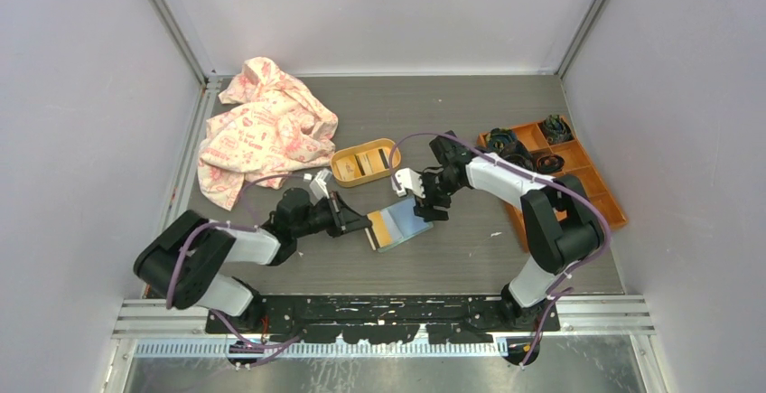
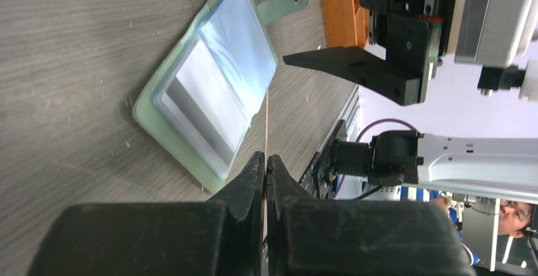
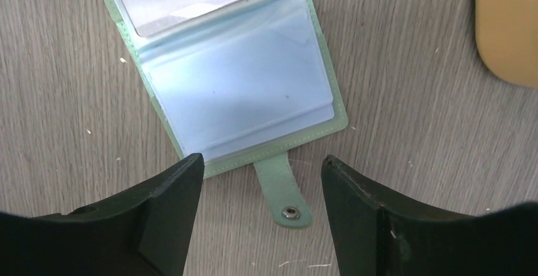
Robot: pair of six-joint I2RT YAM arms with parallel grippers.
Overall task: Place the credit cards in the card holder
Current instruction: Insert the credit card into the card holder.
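Observation:
The sage-green card holder (image 1: 411, 219) lies open on the table, its clear inner slots (image 3: 241, 79) facing up and its snap tab (image 3: 287, 195) pointing toward the right arm. My left gripper (image 1: 361, 223) is shut on a beige-gold credit card (image 1: 383, 229), seen edge-on as a thin line (image 2: 266, 120) in the left wrist view. The card's far end reaches the card holder (image 2: 209, 92); I cannot tell whether it is inside a slot. My right gripper (image 3: 261, 168) hovers open over the snap tab, holding nothing. More credit cards (image 1: 366, 162) lie in the oval tray.
The yellow-orange oval tray (image 1: 341, 169) sits just behind the card holder. An orange compartment box (image 1: 607, 196) with dark items stands at the right. A pink patterned cloth (image 1: 262, 126) is bunched at the back left.

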